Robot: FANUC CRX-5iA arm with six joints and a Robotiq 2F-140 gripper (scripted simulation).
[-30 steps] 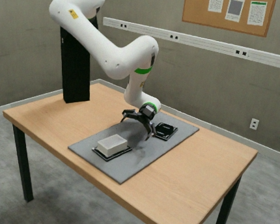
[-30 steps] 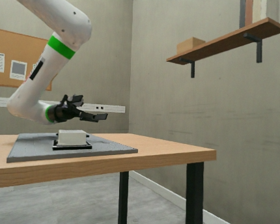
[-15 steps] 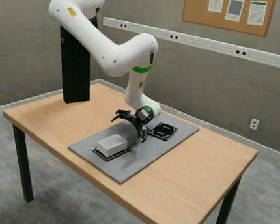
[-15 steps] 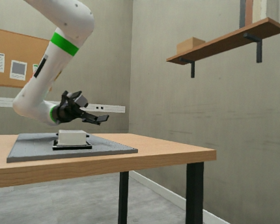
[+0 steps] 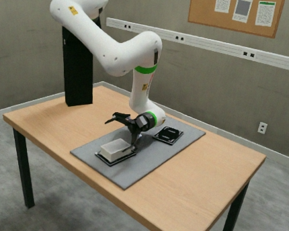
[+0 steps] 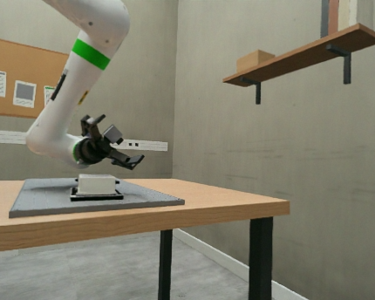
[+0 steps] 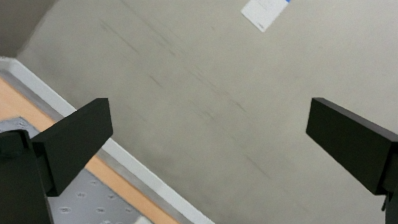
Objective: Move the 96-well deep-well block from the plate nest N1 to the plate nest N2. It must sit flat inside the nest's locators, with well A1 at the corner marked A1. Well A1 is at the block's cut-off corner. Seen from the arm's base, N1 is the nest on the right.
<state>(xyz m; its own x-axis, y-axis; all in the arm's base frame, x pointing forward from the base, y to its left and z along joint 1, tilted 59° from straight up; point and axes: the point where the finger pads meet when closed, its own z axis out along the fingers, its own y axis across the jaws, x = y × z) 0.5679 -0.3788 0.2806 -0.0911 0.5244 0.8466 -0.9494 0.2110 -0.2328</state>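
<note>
The white deep-well block [image 5: 114, 148] [image 6: 96, 184] sits in the black nest N1 [image 5: 107, 162] [image 6: 97, 197] at the near-left end of the grey mat [image 5: 91, 154] [image 6: 40, 196] [image 7: 90, 200]. The nest N2 [image 5: 169, 135] stands empty at the mat's far right end. My gripper [image 5: 119, 133] [image 6: 119, 139] [image 7: 209, 116] is open and empty. It is tilted on its side just above the block's far edge and does not touch it. The wrist view shows mostly the wall between the two fingers, and the block is out of that view.
The mat lies on a wooden table [image 5: 199, 168] [image 6: 214, 205]. The arm's black pedestal [image 5: 78, 67] stands at the table's back left corner. A wall shelf [image 6: 302, 52] with a box hangs well above and beyond the table.
</note>
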